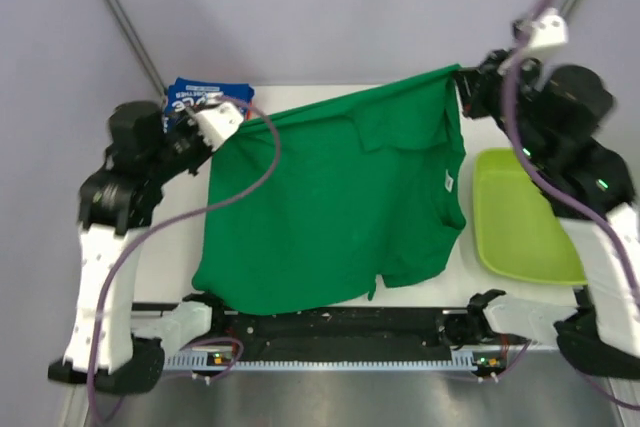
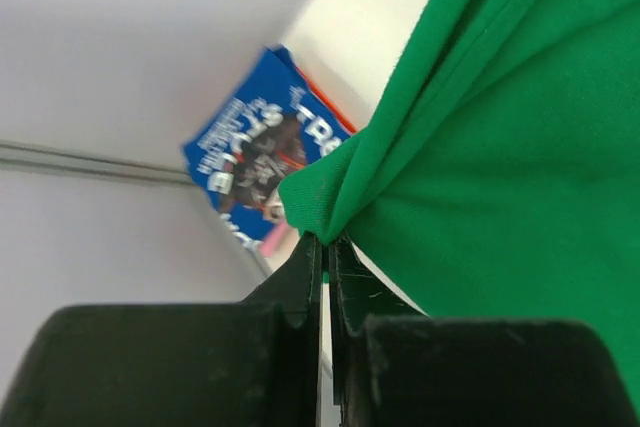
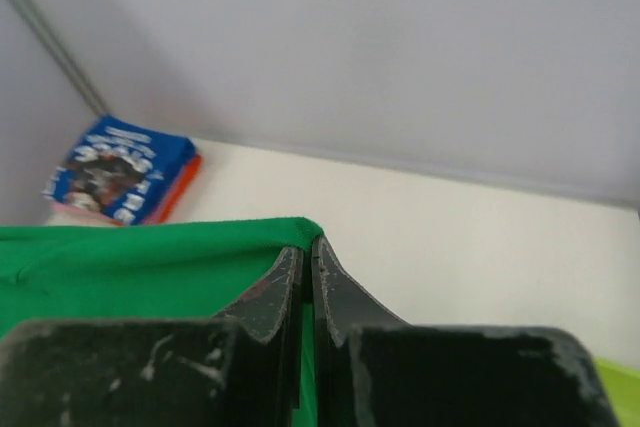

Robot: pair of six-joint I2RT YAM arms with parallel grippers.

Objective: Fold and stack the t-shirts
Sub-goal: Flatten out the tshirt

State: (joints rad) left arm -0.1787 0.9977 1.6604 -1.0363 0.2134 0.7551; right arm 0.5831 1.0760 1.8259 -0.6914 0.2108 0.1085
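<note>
Left claw is clenched tight on an edge of the green t-shirt. Right claw pinches another corner, cloth spread between them.

Plain short-slv green t-shirt is unfolded & spread open, far edge lifted taut corner to corner, rest draping twd near side of table, while blue t-shirt w/ white lettering + dark pic lies folded at far-left corner atop folded orange-pink t-shirt.
</note>
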